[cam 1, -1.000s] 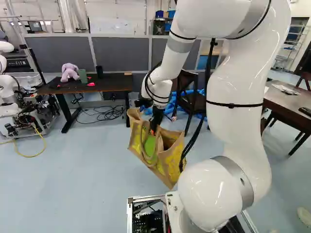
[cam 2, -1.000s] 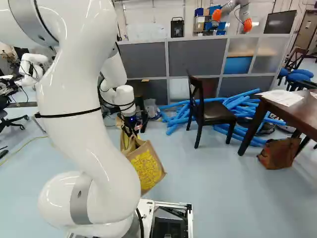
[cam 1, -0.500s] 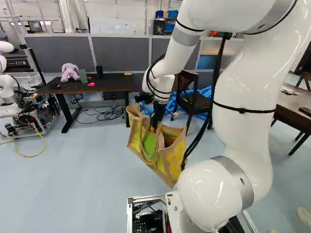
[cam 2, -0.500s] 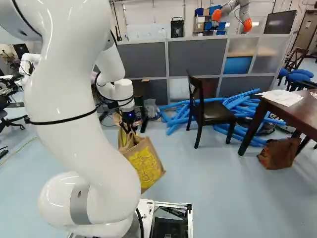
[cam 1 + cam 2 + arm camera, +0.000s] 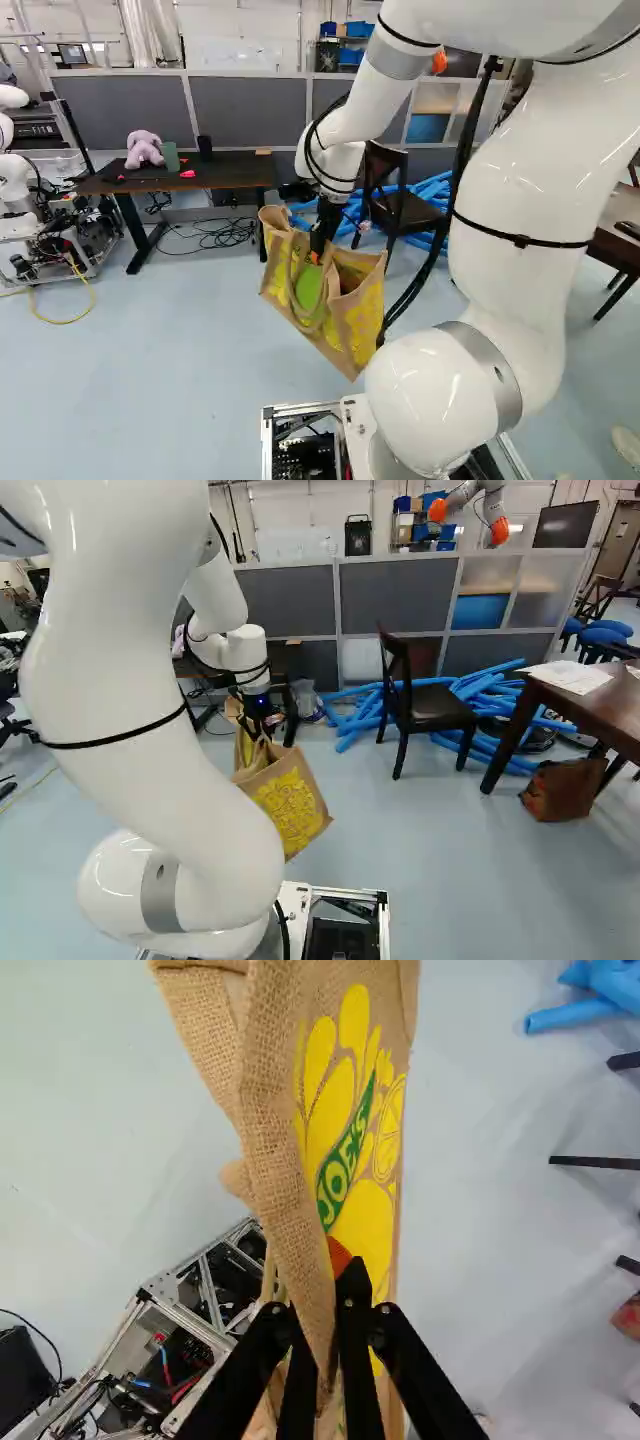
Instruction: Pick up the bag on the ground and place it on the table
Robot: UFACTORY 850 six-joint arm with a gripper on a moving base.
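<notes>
Partition (image 5: 395, 595): Where the floor (image 5: 420, 890) reaches the back of the room, grey panels run across the upper part of both base views.
Arm (image 5: 510, 200): white, bent, filling the right side of the left base view and the left side of the right base view.
Dark surface (image 5: 228, 173): stands in the upper left of the left base view, in front of the partition, with small things on it.
Brown surface (image 5: 590, 700): juts in at the right edge of the right base view, papers (image 5: 568, 676) lying on it.
Blue tubes (image 5: 350, 710): heaped on the floor behind and around the chair (image 5: 440, 708), at the upper right of the right base view.
Bag (image 5: 345, 310): tan burlap with yellow printing, hanging tilted from the gripper (image 5: 320, 248) near the middle of the left base view, well apart from both surfaces. I cannot tell whether its lowest corner clears the floor.
Brown bundle (image 5: 565, 790): on the floor under the near edge of the brown surface.
Gripper: narrow, pinching a fold of the bag's burlap between its two fingers in the wrist view; the printed side spreads ahead of it.
Plush toy (image 5: 144, 149): lilac, seated on the dark surface.
Green cup (image 5: 170, 157): upright, just beside the plush toy.
</notes>
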